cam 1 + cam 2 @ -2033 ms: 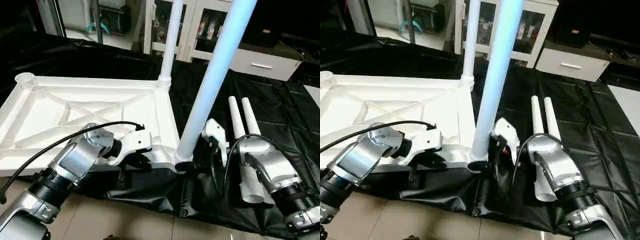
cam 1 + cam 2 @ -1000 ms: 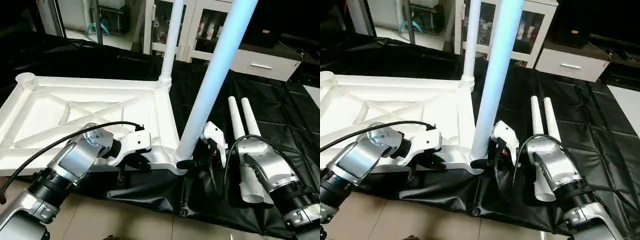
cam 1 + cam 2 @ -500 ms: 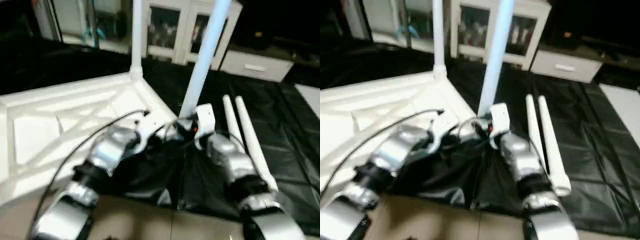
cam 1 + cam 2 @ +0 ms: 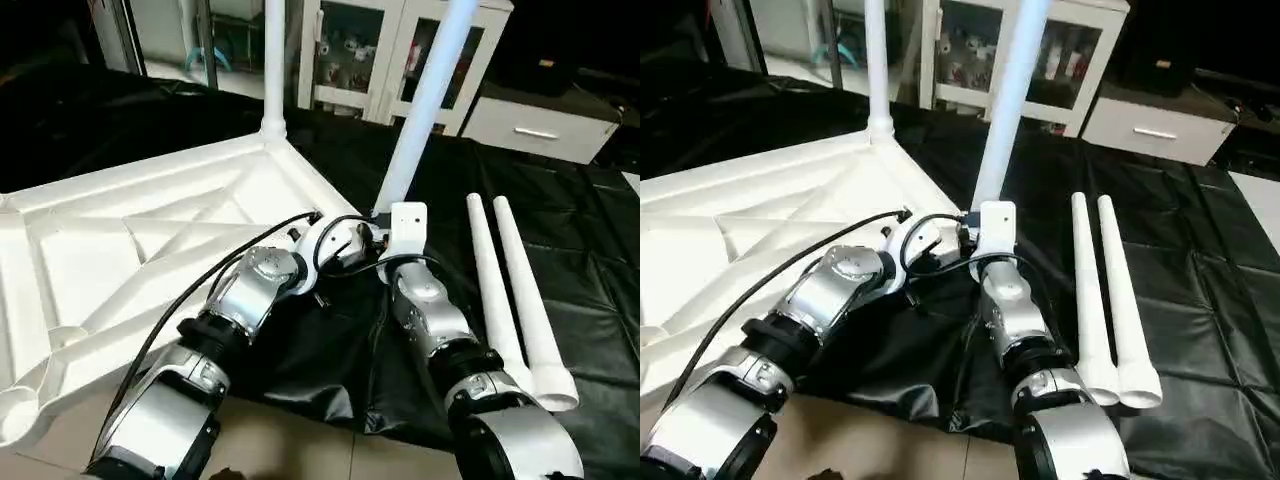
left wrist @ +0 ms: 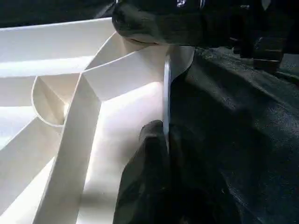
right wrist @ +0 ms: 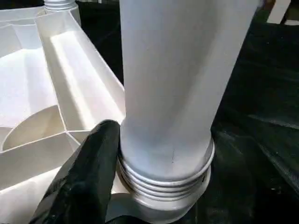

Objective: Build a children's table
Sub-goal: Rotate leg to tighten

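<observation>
The white tabletop (image 4: 150, 230) lies underside up on the black cover, ribs and X-brace showing. One leg (image 4: 272, 60) stands upright in its far corner socket. A second leg (image 4: 425, 95) stands in the corner nearest my grippers. Two loose legs (image 4: 520, 290) lie side by side to the right. My left gripper (image 4: 335, 248) pinches the tabletop's rim (image 5: 167, 93) beside that corner, one finger (image 5: 149, 172) on each face. My right gripper (image 4: 383, 222) is at the standing leg's ringed base (image 6: 163, 172), with one finger (image 6: 88, 177) pressed against it and the other hidden.
The black cover (image 4: 560, 200) is rumpled and hangs over the worktable's front edge below my forearms. White cabinets (image 4: 350, 50) and a drawer unit (image 4: 535, 130) stand behind the table. Tiled floor (image 4: 300, 450) shows at the bottom.
The tabletop has swung round on the cover, its near corner now further from me and closer to the loose legs. Both arms have stretched forward and come together at that corner. The camera also shifted.
</observation>
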### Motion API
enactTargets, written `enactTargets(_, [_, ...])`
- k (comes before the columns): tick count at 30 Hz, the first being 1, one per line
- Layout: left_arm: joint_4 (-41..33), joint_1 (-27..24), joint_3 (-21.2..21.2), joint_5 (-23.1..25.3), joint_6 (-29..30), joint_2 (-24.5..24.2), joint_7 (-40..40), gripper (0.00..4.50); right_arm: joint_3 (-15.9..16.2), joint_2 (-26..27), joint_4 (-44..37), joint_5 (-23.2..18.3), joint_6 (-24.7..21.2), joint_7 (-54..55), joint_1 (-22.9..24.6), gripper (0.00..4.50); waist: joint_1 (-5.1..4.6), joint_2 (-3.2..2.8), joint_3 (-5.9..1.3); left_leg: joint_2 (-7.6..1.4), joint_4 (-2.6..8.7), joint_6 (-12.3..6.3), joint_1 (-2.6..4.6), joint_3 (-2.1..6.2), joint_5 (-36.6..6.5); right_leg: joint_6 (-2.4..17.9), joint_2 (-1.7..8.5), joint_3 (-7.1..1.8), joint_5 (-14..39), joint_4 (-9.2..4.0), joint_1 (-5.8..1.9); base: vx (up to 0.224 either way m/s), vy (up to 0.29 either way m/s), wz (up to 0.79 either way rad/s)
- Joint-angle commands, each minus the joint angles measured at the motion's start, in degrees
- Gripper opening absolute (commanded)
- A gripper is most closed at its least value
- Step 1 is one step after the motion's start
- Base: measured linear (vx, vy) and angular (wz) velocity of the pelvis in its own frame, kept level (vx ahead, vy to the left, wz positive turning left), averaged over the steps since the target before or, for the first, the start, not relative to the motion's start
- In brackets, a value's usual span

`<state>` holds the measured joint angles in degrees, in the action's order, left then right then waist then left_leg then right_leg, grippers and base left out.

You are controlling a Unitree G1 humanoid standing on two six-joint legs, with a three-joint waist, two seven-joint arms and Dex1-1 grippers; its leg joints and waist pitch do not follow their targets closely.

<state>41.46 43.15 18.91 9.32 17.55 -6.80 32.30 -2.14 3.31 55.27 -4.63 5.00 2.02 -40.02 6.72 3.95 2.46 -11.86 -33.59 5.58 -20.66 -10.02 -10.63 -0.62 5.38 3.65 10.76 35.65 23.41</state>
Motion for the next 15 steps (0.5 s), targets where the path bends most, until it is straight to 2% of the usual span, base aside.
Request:
enactTargets(1, [2.6,0.5,-2.6,0.7,-3.4,-1.0,-5.3,0.0,2.5,2.5,-2.6,0.2,3.8,-5.2,0.9,2.64,-0.25,0.23,-3.42,-0.81,4.05,-1.43,0.39,-0.31,-9.1,10.6,2.64,-2.29,4.9,-3.6,-2.83,0.0,0.0,0.0])
enactTargets(3, [2.5,0.3,-1.9,0.8,-4.1,-1.2,-3.7,0.0,2.6,1.7,-4.7,0.6,4.3,-5.3,1.9,3.19,-0.21,0.15,-3.31,-0.83,4.17,-1.04,0.44,-0.25,-10.2,9.9,2.7,-2.31,7.2,-3.93,-2.73,0.0,0.0,0.0])
enactTargets(5, [2.6,0.2,-1.3,0.8,-5.5,-1.2,-2.4,0.0,2.4,0.9,-6.8,0.9,4.2,-5.4,2.9,3.35,-0.26,0.25,-3.28,-0.89,4.26,-0.77,0.28,-0.18,-11.0,9.4,2.74,-2.32,8.3,-4.03,-2.77,0.0,0.0,0.0])
enactTargets(7, [2.8,0.2,-0.7,0.8,-7.1,-1.1,-1.2,0.0,2.5,-0.1,-9.1,1.1,3.1,-5.0,4.0,3.55,-0.91,0.16,-3.15,-0.8,4.74,-0.02,-0.43,0.34,-12.1,7.6,2.73,-2.12,12.4,-4.31,-3.15,0.0,0.0,0.0])
enactTargets(9, [2.8,0.2,-0.4,0.8,-8.0,-1.1,-0.7,0.0,2.5,-0.7,-10.9,1.3,2.0,-4.7,4.8,3.67,-1.23,0.2,-3.15,-0.94,4.56,0.12,0.25,0.24,-12.9,7.6,2.69,-2.26,13.5,-4.65,-2.53,0.0,0.0,0.0])
enactTargets(10, [3.1,0.3,-0.2,0.8,-8.8,-1.0,-0.1,0.0,2.6,-1.6,-13.7,1.3,0.2,-4.8,6.4,3.74,-1.24,0.09,-3.18,-0.99,4.52,0.06,0.31,0.2,-12.8,7.9,2.7,-2.31,12.8,-4.56,-2.48,0.0,0.0,0.0])
enactTargets(11, [3.3,0.3,0.0,0.7,-9.4,-0.9,0.3,0.0,2.6,-2.2,-15.7,1.4,-1.0,-5.0,7.6,3.82,-1.0,0.14,-3.3,-0.91,4.35,-0.49,0.2,0.15,-10.1,8.4,2.51,-2.38,7.9,-4.12,-2.75,0.0,0.0,0.0])
enactTargets(13, [3.8,0.5,0.4,0.7,-11.6,-0.7,1.1,0.0,3.1,-3.6,-20.8,1.5,-3.9,-5.9,10.6,3.82,-0.79,0.27,-3.3,-0.72,4.21,-1.21,0.09,0.05,-7.9,8.9,2.23,-2.36,4.1,-3.8,-3.04,0.0,0.0,0.0])
enactTargets(14, [3.9,0.6,0.4,0.7,-12.1,-0.6,1.5,0.0,3.5,-4.2,-23.3,1.9,-5.1,-6.3,12.2,3.82,-0.61,-0.1,-3.39,-0.74,4.19,-1.28,0.18,0.07,-7.4,9.2,2.33,-2.36,3.0,-3.65,-3.04,0.0,0.0,0.0])
enactTargets(15, [4.4,0.8,0.9,0.8,-14.3,-0.4,2.4,0.0,3.7,-5.0,-28.8,1.7,-7.4,-7.2,15.8,3.82,-0.62,0.07,-3.37,-0.7,4.13,-1.56,0.16,0.01,-7.0,9.5,2.23,-2.35,1.8,-3.7,-3.14,0.0,0.0,0.0])
